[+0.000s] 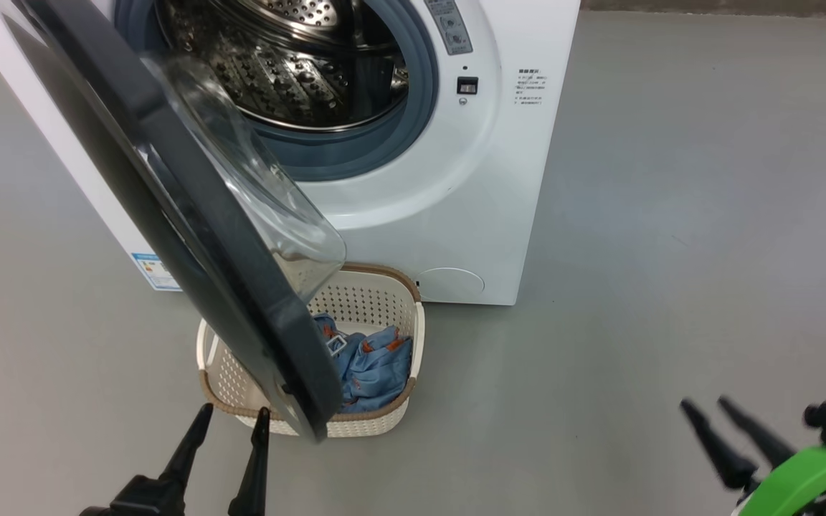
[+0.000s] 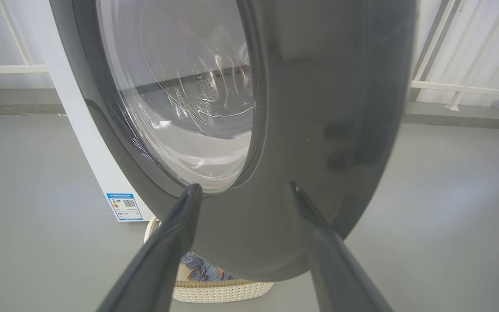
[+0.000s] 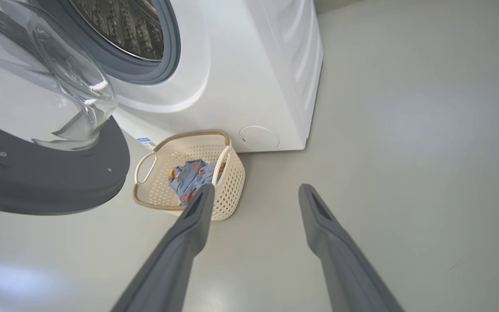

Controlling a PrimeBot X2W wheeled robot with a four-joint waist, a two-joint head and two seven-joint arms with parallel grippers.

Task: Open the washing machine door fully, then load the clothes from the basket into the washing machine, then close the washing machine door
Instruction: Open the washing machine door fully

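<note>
The washing machine (image 1: 470,215) stands on the grey floor (image 1: 671,215) at the far side, its steel drum (image 1: 291,79) open to view with nothing visible inside. The door (image 1: 248,308) is swung out on its left-hand hinge toward the near side, the clear glass bowl facing right and the black rim edge-on. From the head view its lower edge hangs in front of the left part of the basket (image 1: 373,297).

The basket sits on the floor just in front of the machine's base, and the clothes (image 1: 377,365) lie bunched in its bottom, toward the right.

The left gripper (image 1: 234,410) is at the near left, its fingers moderately apart and holding nothing. They point at the outer face of the door close to its lower rim. Whether the tips touch the door cannot be told. The right gripper (image 1: 704,403) hangs over bare floor well off to the right, its fingers parted and empty, apart from both machine and basket.

By my reading, the first step is mostly done. The door is well clear of the opening, but it may have a little more swing left, and as it stands it partly blocks the way down to the basket from the left. Loading has not begun, since every garment is in the basket and none is in the drum. That leaves pushing the door right back if it will go, moving the clothes across, and shutting the door
</note>
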